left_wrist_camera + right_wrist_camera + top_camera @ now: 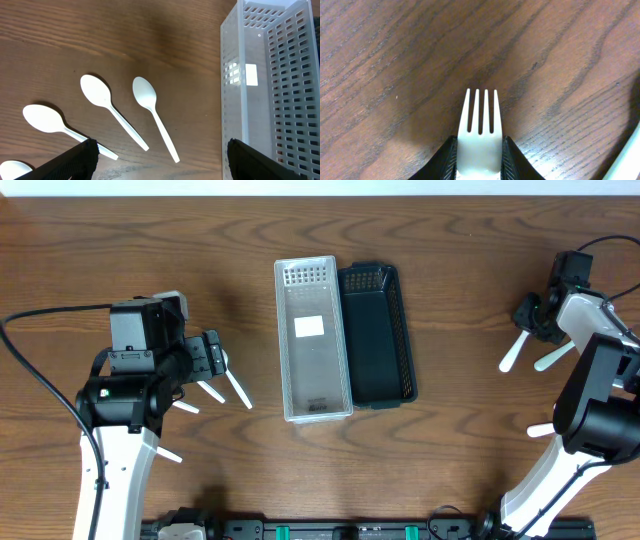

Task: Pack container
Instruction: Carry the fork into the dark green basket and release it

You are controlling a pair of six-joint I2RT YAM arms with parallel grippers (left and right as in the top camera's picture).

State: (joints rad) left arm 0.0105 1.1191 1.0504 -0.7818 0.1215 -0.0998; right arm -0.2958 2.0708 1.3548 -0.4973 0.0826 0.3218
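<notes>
Pinched tight between the fingers of the right gripper (479, 162): the head of a white fork (479, 120), tines aimed at the top of the wrist frame, low over the bare wood of the table (395, 60). Placed at the far upper right of the overhead frame, well apart from both baskets at centre. Over at the left of the overhead frame, the left gripper (162, 150): spread wide, nothing between the fingers, hovering above a scatter of white spoons (145, 95) lying flat, bowls toward the upper left of the wrist frame, handles toward the lower right. Just right of those spoons, the clear basket (232, 100), long and perforated, holding nothing but a white label on its floor. Hard against its right side in the overhead frame, a black basket (405, 340), seemingly empty too. Judged as the opening of the packing: one fork grasped, nothing put in yet. Next, probably: lift clear of the wood, carry leftward across the frame, line the fork up with a basket's long axis, lower inside the walls, let go. Intended basket for forks: impossible to tell. For the left side, likely a descent onto a single spoon handle, clear of its neighbours.
</notes>
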